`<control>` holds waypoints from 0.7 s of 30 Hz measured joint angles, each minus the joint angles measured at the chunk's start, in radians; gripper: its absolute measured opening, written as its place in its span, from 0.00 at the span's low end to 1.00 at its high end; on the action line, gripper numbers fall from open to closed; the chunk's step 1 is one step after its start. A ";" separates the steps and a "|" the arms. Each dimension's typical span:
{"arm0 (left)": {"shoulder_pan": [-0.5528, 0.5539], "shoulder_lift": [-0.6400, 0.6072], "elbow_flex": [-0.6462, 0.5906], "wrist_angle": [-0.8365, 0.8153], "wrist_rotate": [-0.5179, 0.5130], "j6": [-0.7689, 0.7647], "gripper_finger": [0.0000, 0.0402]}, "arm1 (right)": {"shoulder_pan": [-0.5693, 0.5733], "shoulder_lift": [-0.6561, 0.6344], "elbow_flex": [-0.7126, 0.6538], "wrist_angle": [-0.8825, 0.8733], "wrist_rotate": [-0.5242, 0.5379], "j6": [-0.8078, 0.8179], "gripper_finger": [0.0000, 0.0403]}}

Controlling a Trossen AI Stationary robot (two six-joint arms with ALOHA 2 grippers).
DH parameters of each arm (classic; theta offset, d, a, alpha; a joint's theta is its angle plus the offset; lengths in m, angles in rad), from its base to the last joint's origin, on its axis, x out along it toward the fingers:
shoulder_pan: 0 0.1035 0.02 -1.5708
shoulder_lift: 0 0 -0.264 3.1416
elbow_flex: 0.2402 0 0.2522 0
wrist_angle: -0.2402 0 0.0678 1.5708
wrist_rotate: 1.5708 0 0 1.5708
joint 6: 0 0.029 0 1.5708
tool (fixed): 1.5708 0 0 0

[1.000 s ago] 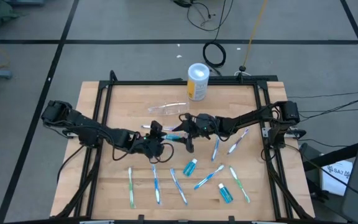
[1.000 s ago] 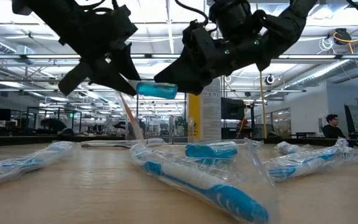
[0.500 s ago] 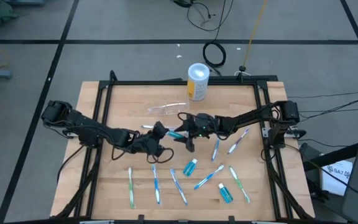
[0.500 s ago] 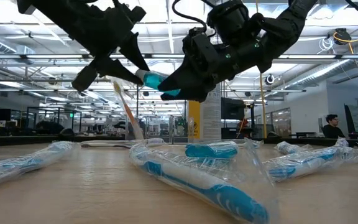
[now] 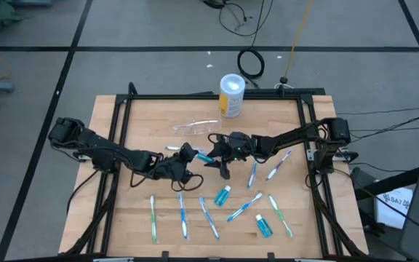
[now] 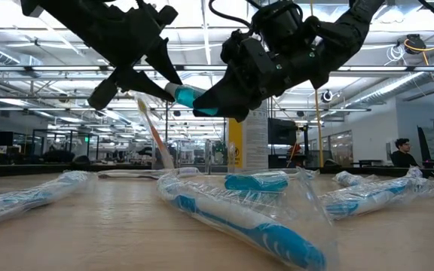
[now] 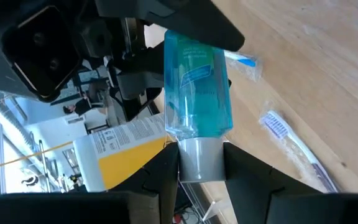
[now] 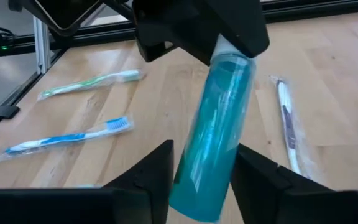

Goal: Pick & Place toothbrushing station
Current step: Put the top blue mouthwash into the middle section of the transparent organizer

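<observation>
- Blue tube [image 5: 204, 156] is pinched at both ends mid-worktop: cap by left gripper [image 7: 199, 163], body by right gripper [image 8: 204, 171].
- One grip should probably be eased off first, no tugging.

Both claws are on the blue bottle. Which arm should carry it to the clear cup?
Probably right: the right claw grips the blue bottle around its body, while the left claw pinches only the grey cap. The clear cup lies close to both.
</observation>
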 joint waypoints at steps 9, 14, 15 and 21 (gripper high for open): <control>-0.001 0.000 0.000 0.004 0.006 -0.004 0.30 | -0.009 0.000 0.000 -0.007 0.005 0.005 0.24; 0.000 0.000 0.000 0.008 0.003 -0.036 0.30 | -0.024 0.000 0.000 -0.008 -0.005 0.045 0.24; 0.000 0.000 0.000 0.008 0.002 -0.042 0.30 | -0.025 0.000 0.000 -0.009 -0.005 0.046 0.24; 0.000 0.000 0.000 0.009 0.010 -0.178 0.30 | -0.026 0.000 0.000 -0.015 -0.006 0.049 0.24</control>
